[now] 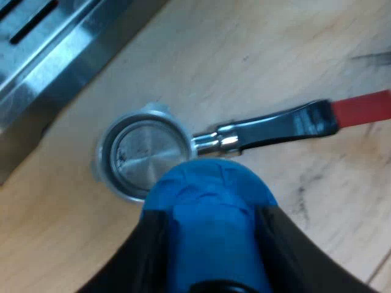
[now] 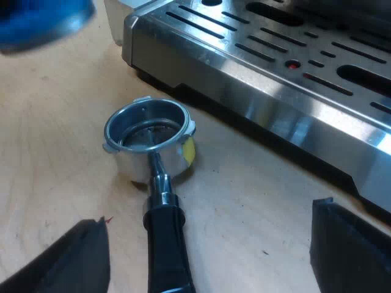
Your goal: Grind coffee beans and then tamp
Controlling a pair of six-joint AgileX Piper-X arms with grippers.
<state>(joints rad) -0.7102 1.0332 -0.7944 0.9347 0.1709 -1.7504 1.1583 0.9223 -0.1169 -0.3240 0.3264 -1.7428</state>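
The left end effector point(image 1: 211, 256) is clamped on the blue tamper point(image 1: 211, 201), held above the rim of the metal holder point(image 1: 146, 155). The holder lies loose on the bench point(image 1: 256, 55), just beside the espresso machine point(image 1: 49, 55). The right end effector point(image 2: 211, 217) stands open, with its fingers either side of the holder's dark handle point(image 2: 165, 244) and apart from it.

No words, numbers or brand names can be read here. The metal holder point(image 2: 160, 166) has a small yellow patch point(image 2: 189, 151) on its side, like a sticker, but no letters show on it. The shiny top of the espresso machine point(image 2: 244, 104) has a little red dot point(image 2: 294, 64), with no writing by it.
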